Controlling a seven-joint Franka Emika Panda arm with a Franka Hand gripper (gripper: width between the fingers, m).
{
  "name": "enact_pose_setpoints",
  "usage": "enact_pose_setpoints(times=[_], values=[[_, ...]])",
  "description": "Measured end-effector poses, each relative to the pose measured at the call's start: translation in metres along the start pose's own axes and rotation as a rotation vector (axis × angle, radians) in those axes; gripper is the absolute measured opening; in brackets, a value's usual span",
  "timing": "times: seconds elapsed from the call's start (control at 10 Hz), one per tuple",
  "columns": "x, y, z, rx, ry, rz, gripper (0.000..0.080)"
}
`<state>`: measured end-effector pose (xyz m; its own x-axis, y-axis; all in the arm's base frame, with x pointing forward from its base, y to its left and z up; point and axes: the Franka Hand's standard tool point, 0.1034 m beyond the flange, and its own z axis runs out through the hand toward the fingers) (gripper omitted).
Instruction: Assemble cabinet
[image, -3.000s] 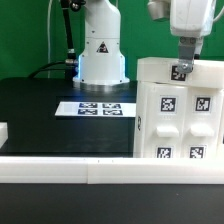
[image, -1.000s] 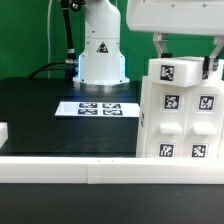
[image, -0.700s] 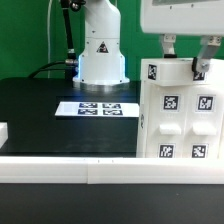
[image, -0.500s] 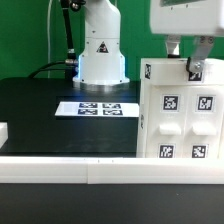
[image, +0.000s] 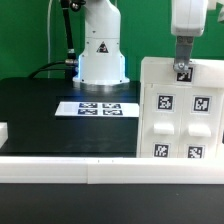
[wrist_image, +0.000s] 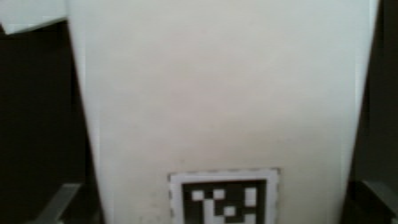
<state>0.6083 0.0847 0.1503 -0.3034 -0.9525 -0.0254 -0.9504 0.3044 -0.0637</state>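
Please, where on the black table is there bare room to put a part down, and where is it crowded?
Bare black table lies between the marker board and the low white wall in front, and at the exterior view's left of the board. The exterior view's right is crowded: the cabinet stands there with the gripper at its top.

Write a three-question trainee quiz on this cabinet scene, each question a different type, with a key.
1. True or false: the gripper is at the cabinet's top edge.
2. The marker board lies: A) on the cabinet, B) flat on the black table, C) in the gripper.
3. Fill in: in the exterior view, the cabinet stands on the picture's ____ side.

Key: 1 true; 2 B; 3 right.
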Motion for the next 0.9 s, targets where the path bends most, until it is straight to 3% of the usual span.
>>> enact_pose_setpoints(times=[0.1,0.3,0.9], values=[[-0.0038,0.0021,0.0012,-0.006,-0.013,-0.030,0.0749],[-0.0043,0.0025,0.0015,-0.006,-0.014,-0.036,0.0788],[-0.0057,0.0036,0.0024,-0.008,-0.013,-0.054,0.0797]])
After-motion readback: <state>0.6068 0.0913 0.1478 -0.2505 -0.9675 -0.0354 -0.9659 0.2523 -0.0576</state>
